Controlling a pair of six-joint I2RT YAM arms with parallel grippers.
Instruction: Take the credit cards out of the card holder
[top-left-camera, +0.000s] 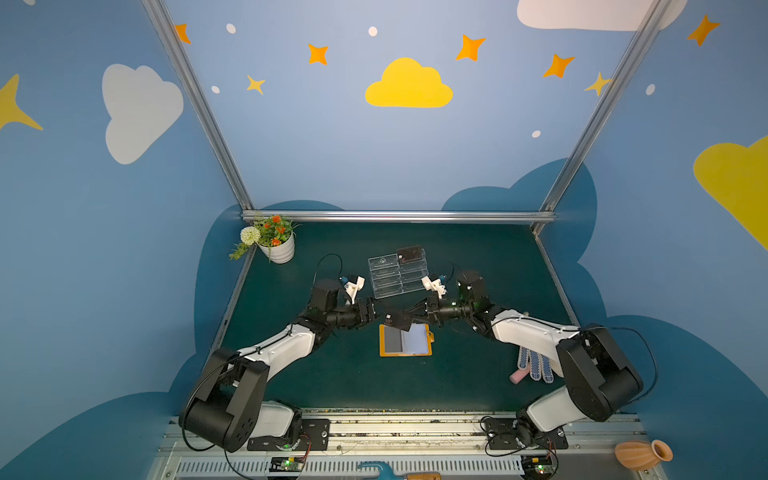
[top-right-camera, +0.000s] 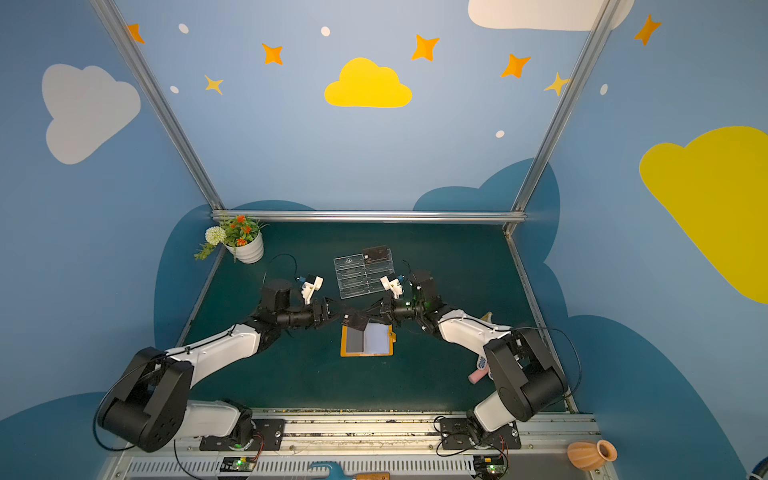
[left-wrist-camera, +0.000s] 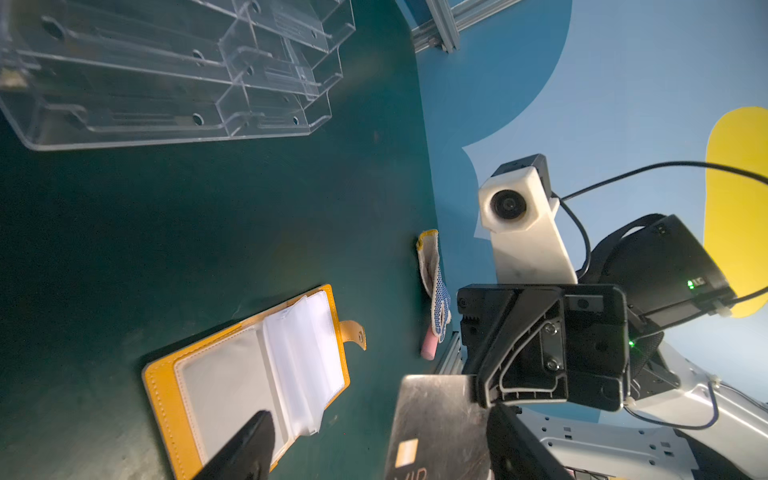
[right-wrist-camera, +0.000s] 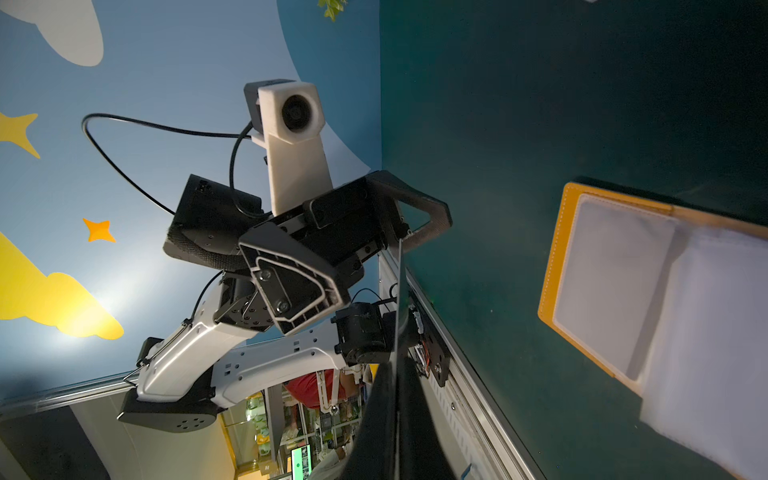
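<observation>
The orange-yellow card holder (top-left-camera: 405, 340) lies open on the green mat, its clear sleeve pages up; it also shows in the left wrist view (left-wrist-camera: 249, 374) and the right wrist view (right-wrist-camera: 615, 282). Just above its far edge my right gripper (top-left-camera: 415, 318) is shut on a dark credit card (top-left-camera: 397, 320), which is edge-on in the right wrist view (right-wrist-camera: 399, 291). My left gripper (top-left-camera: 380, 316) faces it, open, with the card's free end (left-wrist-camera: 436, 424) between its fingers (left-wrist-camera: 245, 449), close to one of them. Another dark card (top-left-camera: 409, 252) sits in the acrylic stand.
The clear acrylic tiered stand (top-left-camera: 397, 272) is right behind both grippers. A flower pot (top-left-camera: 276, 245) stands at the back left. A dotted glove (top-left-camera: 536, 365) and a pink piece (top-left-camera: 518, 376) lie under the right arm. A clay vase (top-left-camera: 642, 455) sits beyond the front rail.
</observation>
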